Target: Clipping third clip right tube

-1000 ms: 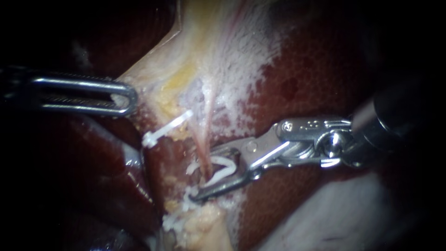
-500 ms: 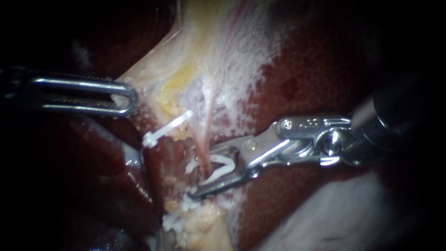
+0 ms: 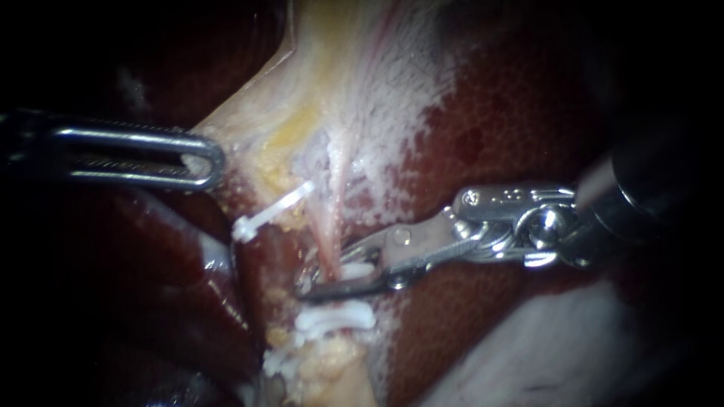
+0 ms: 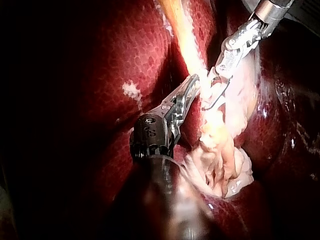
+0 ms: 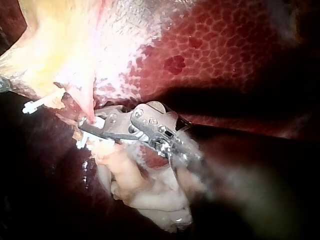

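Nearest the endoscope, a set clip lies across the right tube, just above the yellow fat. Just beyond it, the right instrument spans the same tube, with the new clip between its jaws. In the view half a second earlier these jaws stand wide, and the clip shows as an open white V around the tube. Now they are squeezed nearly together on it, and only a flat white strip shows between them. By this reading the third clip is closing, or closed, on the tube close above the set one. Whether its latch has caught cannot be seen. Release and withdrawal remain.

Farther off, the left instrument is unchanged. Its jaws are clamped on the edge of the pale tissue, holding it out to the left. A separate clip sits on the strand beside the tube. Behind all lies the liver.
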Tool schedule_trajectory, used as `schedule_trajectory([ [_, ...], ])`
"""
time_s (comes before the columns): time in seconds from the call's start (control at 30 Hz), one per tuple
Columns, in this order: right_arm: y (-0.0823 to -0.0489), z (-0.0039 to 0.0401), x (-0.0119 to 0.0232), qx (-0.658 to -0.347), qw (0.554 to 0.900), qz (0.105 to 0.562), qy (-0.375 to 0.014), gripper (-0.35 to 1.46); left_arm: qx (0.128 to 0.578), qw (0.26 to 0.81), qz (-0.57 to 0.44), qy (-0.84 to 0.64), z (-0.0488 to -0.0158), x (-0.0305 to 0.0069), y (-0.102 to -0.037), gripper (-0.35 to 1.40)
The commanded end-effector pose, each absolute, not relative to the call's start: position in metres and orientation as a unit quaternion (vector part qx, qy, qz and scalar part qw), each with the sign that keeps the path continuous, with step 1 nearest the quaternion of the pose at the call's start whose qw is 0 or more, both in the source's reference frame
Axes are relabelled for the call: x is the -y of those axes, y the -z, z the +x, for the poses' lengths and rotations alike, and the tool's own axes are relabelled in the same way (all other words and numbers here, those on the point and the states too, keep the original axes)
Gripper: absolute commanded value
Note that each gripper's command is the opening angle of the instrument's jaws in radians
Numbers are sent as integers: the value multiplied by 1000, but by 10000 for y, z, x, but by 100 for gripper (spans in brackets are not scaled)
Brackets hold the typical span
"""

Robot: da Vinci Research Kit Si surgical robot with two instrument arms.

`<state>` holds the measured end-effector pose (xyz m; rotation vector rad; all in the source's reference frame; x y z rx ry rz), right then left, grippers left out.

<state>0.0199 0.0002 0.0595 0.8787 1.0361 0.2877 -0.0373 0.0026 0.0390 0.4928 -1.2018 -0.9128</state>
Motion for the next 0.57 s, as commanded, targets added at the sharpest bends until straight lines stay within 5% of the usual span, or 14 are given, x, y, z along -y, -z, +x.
schedule_trajectory([
  [0.03,-595,199,-2,-477,769,405,-133,-33,540,701,221,410,-373,-26,-390,-35],
  [0.57,-595,198,-2,-477,767,409,-130,-31,540,701,221,410,-373,-26,-390,-35],
])
